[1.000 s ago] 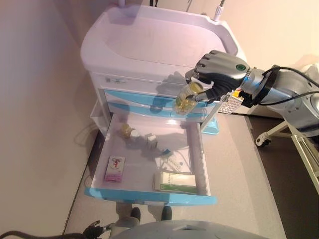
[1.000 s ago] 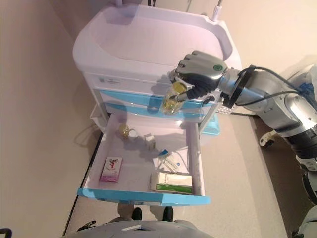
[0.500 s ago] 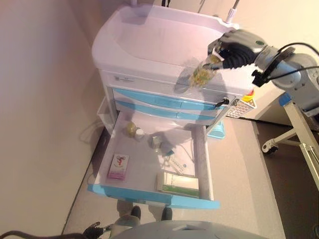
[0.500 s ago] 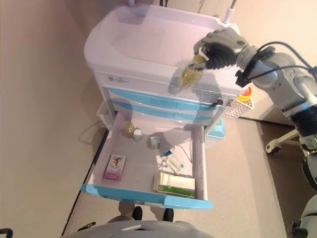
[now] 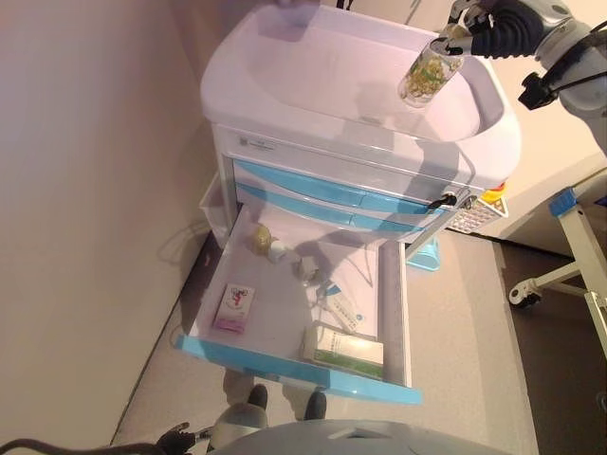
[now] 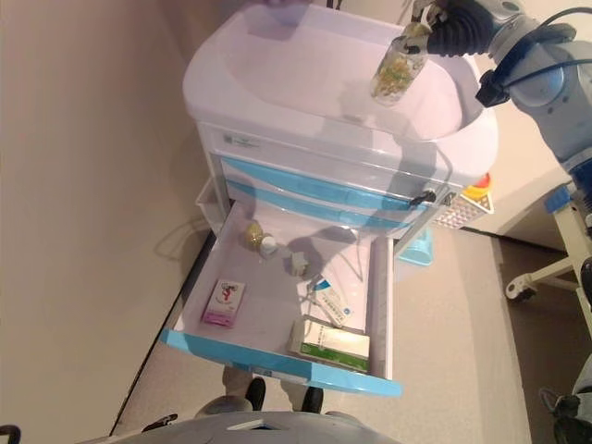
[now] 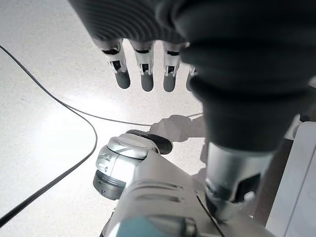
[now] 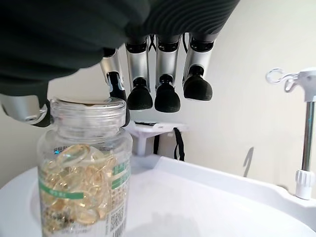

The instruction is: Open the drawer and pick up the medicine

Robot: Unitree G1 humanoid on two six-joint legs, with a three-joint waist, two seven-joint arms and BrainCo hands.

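Note:
A white cart (image 5: 322, 76) with blue drawers stands ahead. Its bottom drawer (image 5: 294, 365) is pulled open. Inside lie a pink box (image 5: 234, 308), a green and white box (image 5: 346, 346), a small bottle on its side (image 5: 263, 239) and small white packs (image 5: 305, 268). My right hand (image 5: 503, 24) is shut on the neck of a clear bottle of yellow capsules (image 5: 429, 74) and holds it above the cart top's far right; the bottle also shows in the right wrist view (image 8: 84, 168). My left hand (image 7: 143, 74) hangs open over the floor.
A wall runs along the left of the cart. A white wire basket (image 5: 479, 210) hangs on the cart's right side. A wheeled stand's base (image 5: 531, 289) is on the floor at the right. A hooked pole (image 8: 306, 133) rises behind the cart.
My right hand has carried the capsule bottle up from in front of the drawers to above the cart top's far right. The camera has shifted as well.

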